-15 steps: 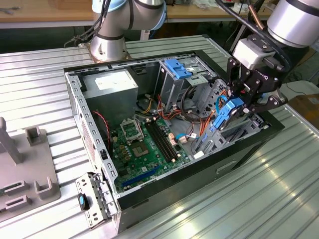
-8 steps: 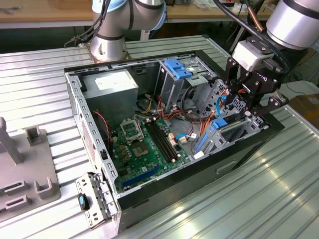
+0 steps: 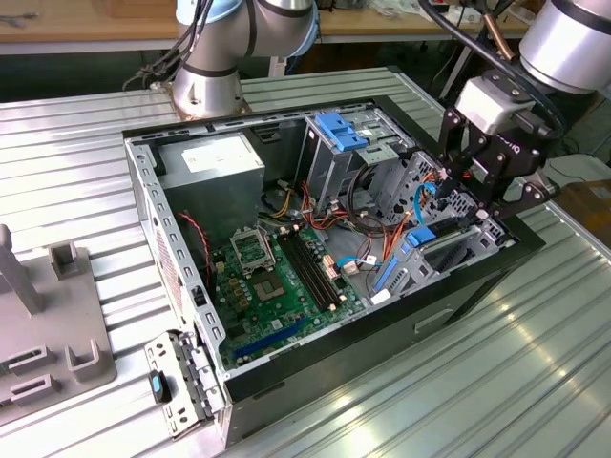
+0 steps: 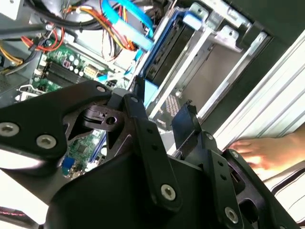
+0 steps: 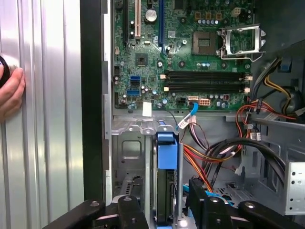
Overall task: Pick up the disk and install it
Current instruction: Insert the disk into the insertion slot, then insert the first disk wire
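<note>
Disk [image 5: 165, 183]: standing on edge inside the grey drive bay [image 5: 125, 149] of the open computer case [image 3: 286, 374], blue rail frame along its edges, blue pull tab [image 5: 167, 151] at the end nearer the motherboard [image 5: 190, 52]; off the ribbed metal table [image 3: 535, 363], not carried. Gripper [image 5: 164, 206]: poised directly over that bay, at the case's corner on the exterior view's right, black fingers [image 5: 129, 211] set apart, one to each side of the disk, a sliver of gap visible on both sides in the first wrist view; read as spread and holding nothing. Pick-up: judged done. Insertion: judged largely done, with the disk in line with the bay walls rather than tilted across them. Depth of seating: not determinable from these views. Cabling: bundle of orange, red and black wires [image 5: 205, 157] and a blue cable [image 5: 188, 117] lying just beside the bay; connection to the disk not determinable. Also present: a person's hand [image 5: 10, 90] resting on the table just outside the case wall, well apart from the gripper
</note>
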`<state>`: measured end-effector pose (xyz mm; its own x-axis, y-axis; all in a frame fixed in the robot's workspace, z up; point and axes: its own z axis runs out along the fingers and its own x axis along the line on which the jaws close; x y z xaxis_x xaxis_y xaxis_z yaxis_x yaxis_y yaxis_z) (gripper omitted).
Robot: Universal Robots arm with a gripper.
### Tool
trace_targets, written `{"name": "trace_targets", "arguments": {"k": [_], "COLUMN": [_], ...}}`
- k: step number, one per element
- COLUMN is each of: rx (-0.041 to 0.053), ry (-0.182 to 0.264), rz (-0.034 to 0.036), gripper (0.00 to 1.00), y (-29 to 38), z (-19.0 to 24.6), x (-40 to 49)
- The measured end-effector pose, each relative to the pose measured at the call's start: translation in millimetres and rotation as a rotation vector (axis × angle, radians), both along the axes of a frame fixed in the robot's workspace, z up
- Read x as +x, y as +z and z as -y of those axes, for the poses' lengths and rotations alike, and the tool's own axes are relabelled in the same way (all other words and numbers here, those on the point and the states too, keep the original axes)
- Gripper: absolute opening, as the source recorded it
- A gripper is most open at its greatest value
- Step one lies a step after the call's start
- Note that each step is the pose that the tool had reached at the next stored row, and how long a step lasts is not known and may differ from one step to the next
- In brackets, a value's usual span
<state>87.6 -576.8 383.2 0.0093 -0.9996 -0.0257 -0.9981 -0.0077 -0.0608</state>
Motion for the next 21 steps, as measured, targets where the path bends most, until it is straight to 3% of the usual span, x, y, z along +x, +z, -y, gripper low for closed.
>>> {"name": "trace_targets", "arguments": {"k": [4,6,21], "rx": [-0.0001,-0.0005,-0.0003], "ry": [0.000,-0.001,-0.001], "rz": [-0.0001,-0.0003,-0.0006], "gripper": [0.50,0.50,0.50], "y": [-7.1,-11.1,-12.2], "z": [-7.6,-8.2,-8.7], "x": [2.1,2.0,3.1]}}
